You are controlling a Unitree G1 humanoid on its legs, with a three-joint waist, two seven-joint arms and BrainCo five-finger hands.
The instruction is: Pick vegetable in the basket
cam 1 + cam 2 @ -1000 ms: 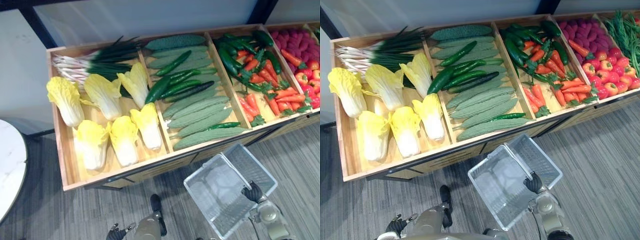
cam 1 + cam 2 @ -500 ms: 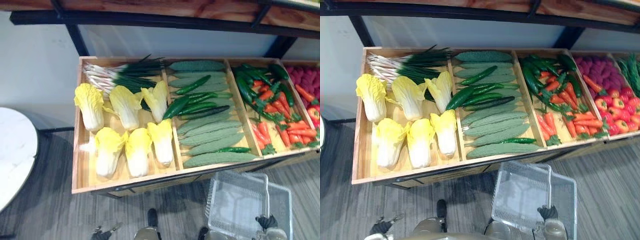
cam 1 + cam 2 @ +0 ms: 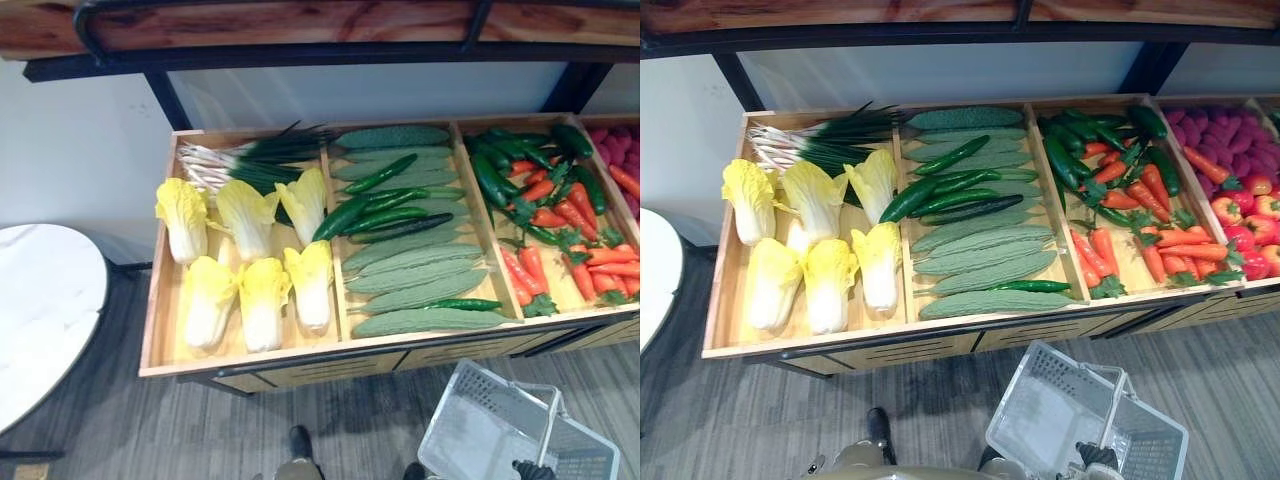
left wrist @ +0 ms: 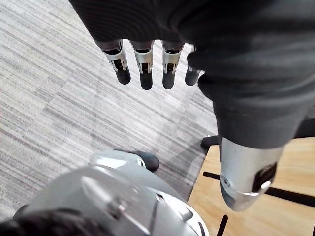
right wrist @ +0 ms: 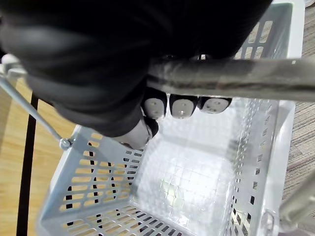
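Note:
An empty pale grey plastic basket (image 3: 490, 432) hangs in front of the wooden vegetable stand, low on the right. My right hand (image 5: 172, 105) is shut on its metal handle (image 5: 236, 78), fingers curled round the bar; the same hand (image 3: 1098, 456) shows beside the basket's rim. The stand holds yellow cabbages (image 3: 250, 300), spring onions (image 3: 250, 155), dark cucumbers (image 3: 385, 205), pale bumpy gourds (image 3: 420, 290) and carrots (image 3: 565, 255) among green peppers. My left hand (image 4: 142, 64) hangs over the floor with straight fingers, holding nothing.
The stand's wooden front edge (image 3: 300, 355) runs just beyond the basket. A dark-framed upper shelf (image 3: 300, 25) overhangs the back. A white round table (image 3: 40, 310) stands at the left. Red fruits (image 3: 1240, 205) fill the far right bin. Grey floor lies below.
The whole view has shifted as the camera moved. The basket now shows lower, near the bottom right edge, and tilted differently, still held by my right hand.

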